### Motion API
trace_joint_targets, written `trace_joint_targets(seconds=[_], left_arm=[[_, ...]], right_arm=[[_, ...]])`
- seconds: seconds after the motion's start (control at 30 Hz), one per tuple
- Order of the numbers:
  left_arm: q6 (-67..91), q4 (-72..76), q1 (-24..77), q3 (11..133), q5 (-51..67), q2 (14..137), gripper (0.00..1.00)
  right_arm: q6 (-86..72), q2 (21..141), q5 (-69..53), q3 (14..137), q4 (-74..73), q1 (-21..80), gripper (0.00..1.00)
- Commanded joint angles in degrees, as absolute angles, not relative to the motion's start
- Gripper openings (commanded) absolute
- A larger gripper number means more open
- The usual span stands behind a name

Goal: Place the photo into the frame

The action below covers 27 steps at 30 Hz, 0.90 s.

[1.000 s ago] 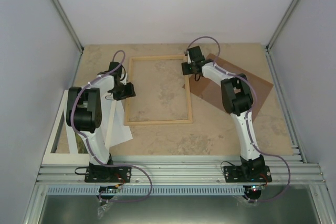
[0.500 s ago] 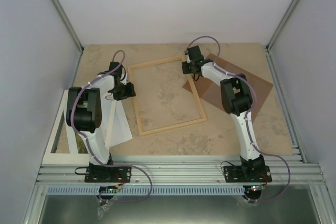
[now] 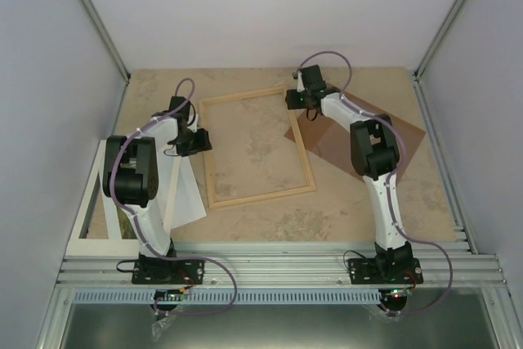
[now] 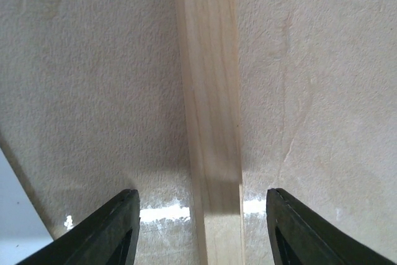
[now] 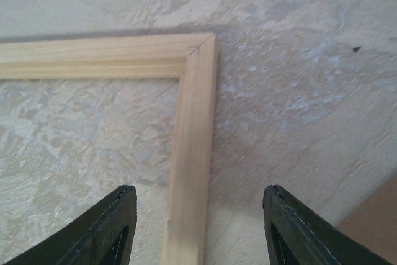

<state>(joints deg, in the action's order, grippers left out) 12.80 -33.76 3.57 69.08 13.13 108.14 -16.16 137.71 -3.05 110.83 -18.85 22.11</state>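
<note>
The frame (image 3: pixel 302 153) of pale wood lies flat and skewed on the table, its near end swung right. My left gripper (image 3: pixel 198 141) is open over the left rail; in the left wrist view the rail (image 4: pixel 211 91) runs between the fingers (image 4: pixel 118 231) without touching them. My right gripper (image 3: pixel 299 102) is open by the far right corner; in the right wrist view the right rail (image 5: pixel 193 172) lies between the open jaws, nearer the left one, below the corner (image 5: pixel 200 46). The photo (image 3: pixel 88 202) lies at the left table edge under my left arm, its white border showing.
A brown backing board (image 3: pixel 409 132) lies right of the frame under my right arm, its corner showing in the right wrist view (image 5: pixel 372 221). A white sheet (image 3: pixel 188 198) lies beside the frame's near left corner. Grey walls close in the table on three sides.
The frame's near end has swung to the right, so it now lies skewed. My right gripper has shifted slightly farther back at the corner. My left gripper has hardly moved.
</note>
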Motion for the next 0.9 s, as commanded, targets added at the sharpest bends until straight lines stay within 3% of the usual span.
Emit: trace_joint_targets(seconds=[0.0, 0.4, 0.57, 0.87], left_arm=[[12.22, -33.4, 2.65, 68.47, 13.77, 107.69, 0.59], [12.09, -32.96, 2.58, 69.01, 14.32, 108.77, 0.6], [7.98, -31.84, 2.57, 69.66, 15.49, 106.33, 0.66], [-4.64, -32.77, 6.13, 78.77, 17.98, 101.17, 0.77]], right_arm=[[-14.59, 136.82, -7.48, 111.35, -17.37, 20.18, 0.57], [-13.89, 140.42, -11.89, 112.38, -16.85, 20.19, 0.61], [-10.63, 136.63, -13.88, 111.35, -17.72, 19.94, 0.64], [2.33, 116.04, -30.95, 94.96, -23.42, 14.18, 0.88]])
